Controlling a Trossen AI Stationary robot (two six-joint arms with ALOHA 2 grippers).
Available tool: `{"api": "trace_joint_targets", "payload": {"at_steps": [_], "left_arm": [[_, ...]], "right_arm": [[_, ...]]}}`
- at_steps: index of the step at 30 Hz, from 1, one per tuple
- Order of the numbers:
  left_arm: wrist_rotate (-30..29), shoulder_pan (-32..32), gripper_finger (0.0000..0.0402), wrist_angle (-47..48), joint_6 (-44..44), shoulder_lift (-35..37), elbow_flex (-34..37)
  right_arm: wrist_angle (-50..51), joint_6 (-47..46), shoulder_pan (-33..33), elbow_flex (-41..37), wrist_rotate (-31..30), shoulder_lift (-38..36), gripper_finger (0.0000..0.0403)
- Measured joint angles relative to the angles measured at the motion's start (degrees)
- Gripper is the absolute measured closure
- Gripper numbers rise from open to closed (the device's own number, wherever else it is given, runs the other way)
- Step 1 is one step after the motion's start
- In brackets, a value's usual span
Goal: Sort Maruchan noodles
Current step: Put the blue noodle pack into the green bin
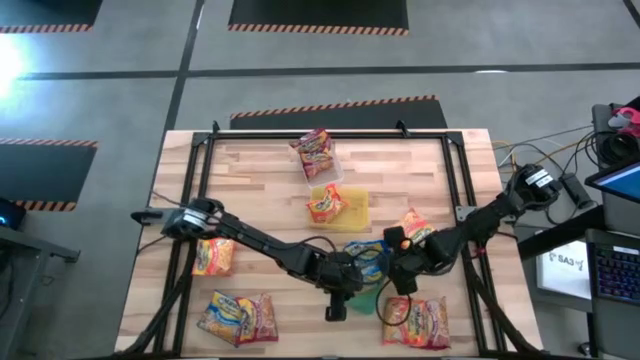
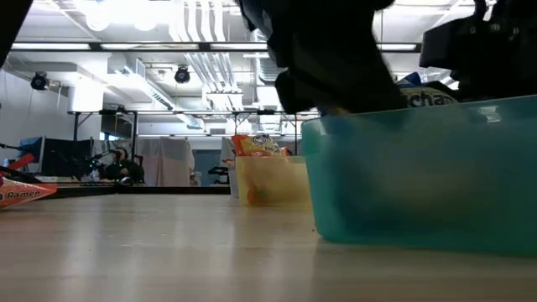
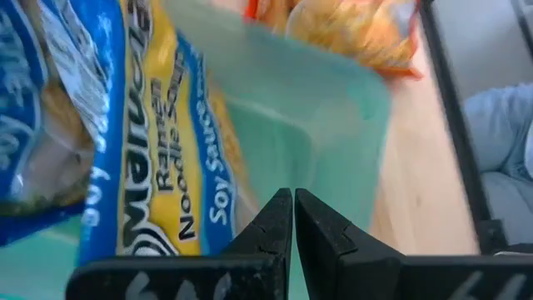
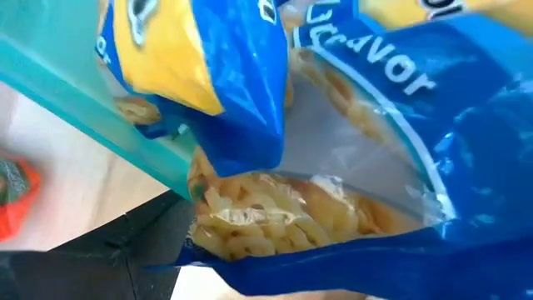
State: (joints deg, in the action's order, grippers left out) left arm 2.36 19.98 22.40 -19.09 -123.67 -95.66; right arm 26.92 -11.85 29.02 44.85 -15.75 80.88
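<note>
Blue and yellow Maruchan noodle packets (image 1: 365, 255) lie in a green tray (image 1: 372, 296) near the table's middle front. My left gripper (image 3: 293, 208) is shut with nothing between its fingers. It slants down over the tray's inside, beside a blue packet (image 3: 158, 167). My right gripper (image 1: 395, 282) is open at the tray's right side, close over another blue packet (image 4: 358, 158). A red packet (image 1: 315, 152) lies in a clear tray. An orange one (image 1: 327, 203) lies in a yellow tray. My left gripper's shut fingertips are over the green tray's floor (image 3: 300, 125); I cannot tell whether they touch it. My right gripper has the blue packet's clear window (image 4: 275, 217) across its gap, and the packet hides one finger. Whether the finger (image 4: 125, 250) that shows touches the packet cannot be told.
Loose packets lie on the wood at the left (image 1: 213, 256), the near left (image 1: 238, 318), the near right (image 1: 415, 322) and right of the yellow tray (image 1: 415, 225). A black frame (image 1: 200, 200) edges the table.
</note>
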Motion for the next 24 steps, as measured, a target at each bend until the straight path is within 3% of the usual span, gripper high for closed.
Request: {"api": "trace_joint_targets", "payload": {"at_steps": [8,19,24], "left_arm": [[0.5,-1.2,0.0401,1.7,-1.2,-1.5,-0.2],[-10.2,-2.1,0.0401,3.6,2.9,-1.7,-0.2],[-10.4,-2.3,0.0401,3.6,3.5,-1.7,-0.2]], "right_arm": [[-7.0,4.6,-0.6,0.0,3.2,0.0,0.0062],[-10.7,7.4,-1.9,0.0,5.3,0.0,0.0062],[-10.8,7.4,-2.0,0.0,5.7,0.0,0.0062]]}}
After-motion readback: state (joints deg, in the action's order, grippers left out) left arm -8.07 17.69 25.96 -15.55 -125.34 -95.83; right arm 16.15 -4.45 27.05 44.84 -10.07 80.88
